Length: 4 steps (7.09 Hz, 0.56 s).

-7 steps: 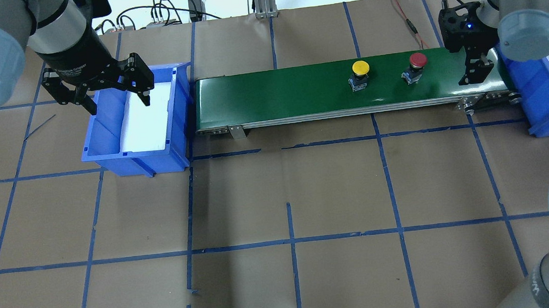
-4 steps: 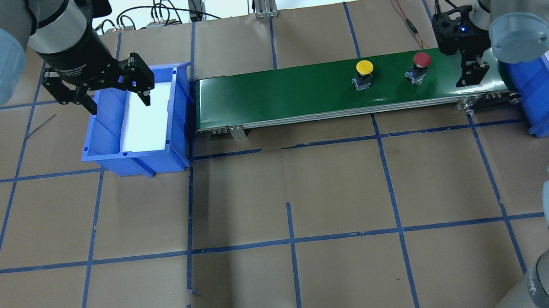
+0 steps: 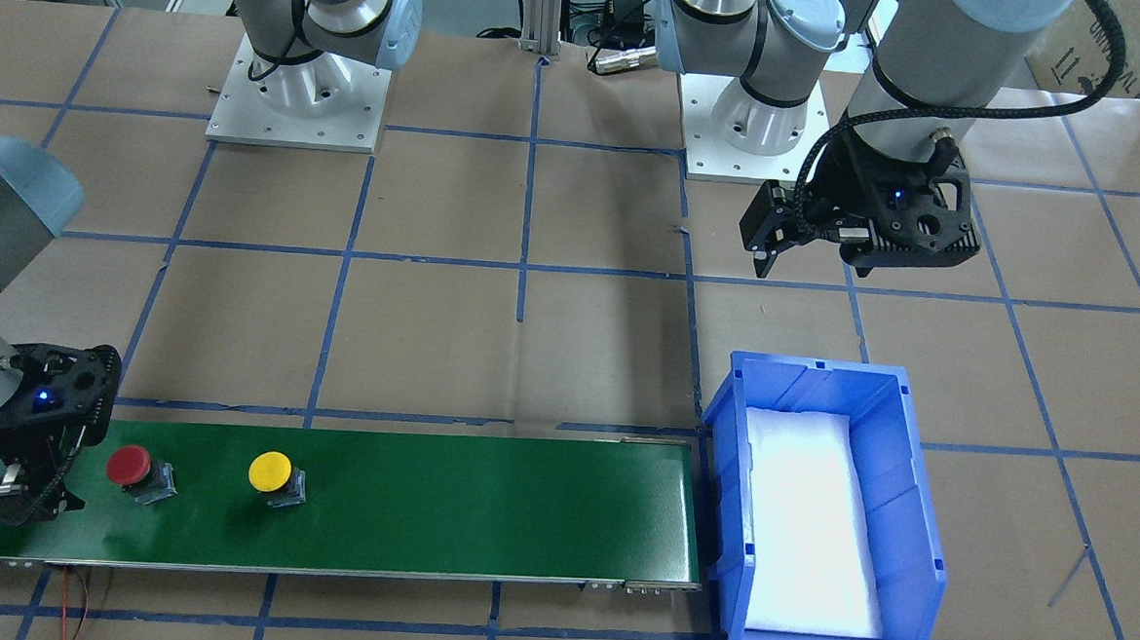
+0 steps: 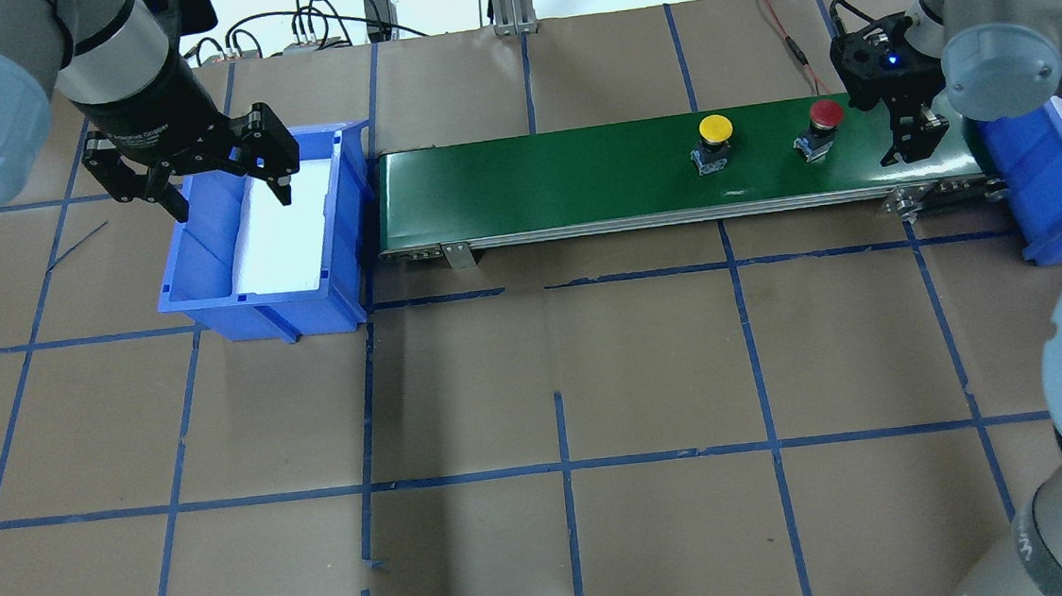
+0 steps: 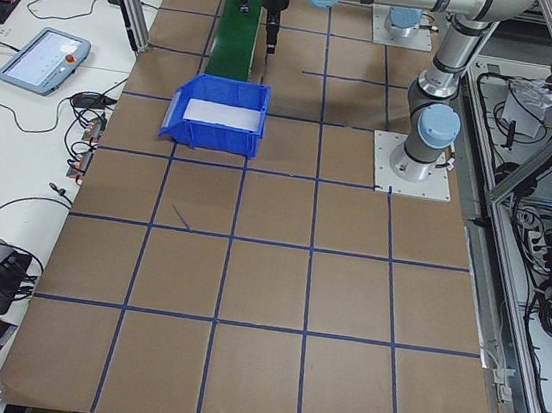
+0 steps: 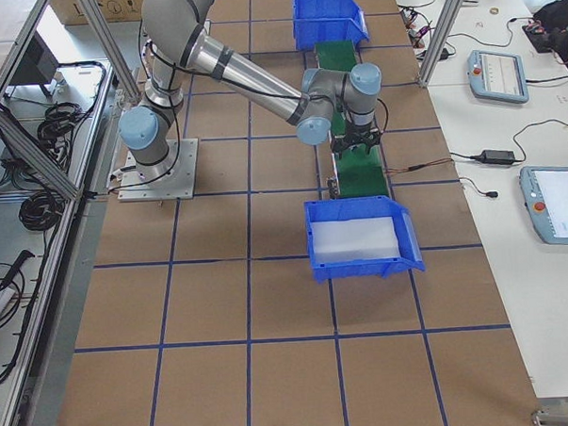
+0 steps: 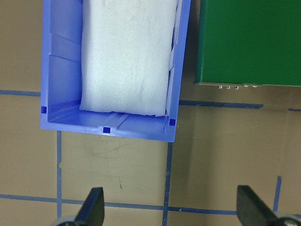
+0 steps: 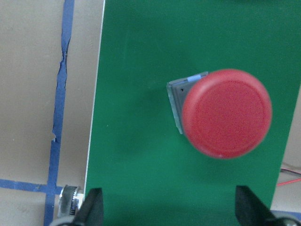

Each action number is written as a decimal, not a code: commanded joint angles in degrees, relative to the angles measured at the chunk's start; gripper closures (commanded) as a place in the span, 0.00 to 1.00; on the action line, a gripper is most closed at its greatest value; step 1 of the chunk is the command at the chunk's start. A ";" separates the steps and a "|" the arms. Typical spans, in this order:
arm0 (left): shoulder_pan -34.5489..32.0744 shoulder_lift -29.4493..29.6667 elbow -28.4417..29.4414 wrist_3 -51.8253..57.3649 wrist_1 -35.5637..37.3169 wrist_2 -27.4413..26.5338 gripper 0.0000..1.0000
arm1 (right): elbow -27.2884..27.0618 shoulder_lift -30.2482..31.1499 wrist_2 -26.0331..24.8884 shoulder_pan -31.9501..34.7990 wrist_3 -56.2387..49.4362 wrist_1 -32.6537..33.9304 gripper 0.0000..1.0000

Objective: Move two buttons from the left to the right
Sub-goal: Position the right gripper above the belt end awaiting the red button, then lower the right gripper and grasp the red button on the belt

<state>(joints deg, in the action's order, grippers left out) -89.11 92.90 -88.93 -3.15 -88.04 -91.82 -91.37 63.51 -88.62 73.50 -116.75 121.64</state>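
Observation:
The red button and the yellow button stand upright on the green conveyor belt, toward its right end. They also show in the front view, the red button and the yellow button. My right gripper is open and empty over the belt's right end, just right of the red button. In the right wrist view the red button lies ahead of the open gripper. My left gripper is open and empty, hovering at the left blue bin.
The left bin holds only a white foam pad. A second blue bin with a white pad stands at the belt's right end. Brown paper with blue tape lines covers the table. Cables lie at the back edge.
Both buttons have moved right along the belt. My right gripper has shifted slightly left, toward the red button. The left arm has not moved.

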 commanded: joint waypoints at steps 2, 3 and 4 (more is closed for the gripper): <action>-0.01 -0.09 -0.01 0.07 -0.03 0.07 0.00 | 2.15 -1.10 0.03 0.41 -6.20 -0.52 0.00; -0.01 0.00 -0.01 -0.02 0.06 0.07 0.00 | 2.24 -1.28 0.03 0.93 -6.38 -0.70 0.00; -0.01 -0.09 -0.01 -0.02 -0.03 -0.02 0.00 | 2.85 -1.11 -0.06 1.64 -6.47 -0.78 0.01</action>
<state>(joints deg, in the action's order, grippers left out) -89.12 92.86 -88.95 -3.15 -88.02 -91.78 -89.14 62.39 -88.61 74.39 -122.84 121.03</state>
